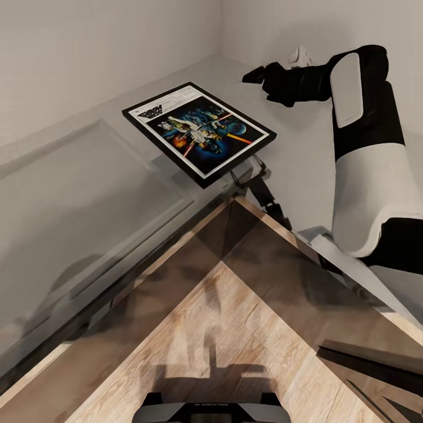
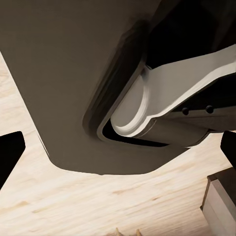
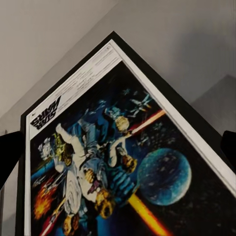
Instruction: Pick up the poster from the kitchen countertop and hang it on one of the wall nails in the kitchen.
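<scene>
Poster [image 1: 200, 130] is lying on the countertop [image 1: 76, 194], right jaws [image 1: 249, 170] open and empty above it, prob. for carrying to a nail. Left jaws: open, empty.

Soft, even light fills my head view; the kitchen countertop [image 1: 88, 194] carries faint glossy reflections, and my own shadow falls dark on the wooden floor [image 1: 235, 329]. My right wrist picture of the poster [image 3: 113, 162] looks slightly blurred.
</scene>
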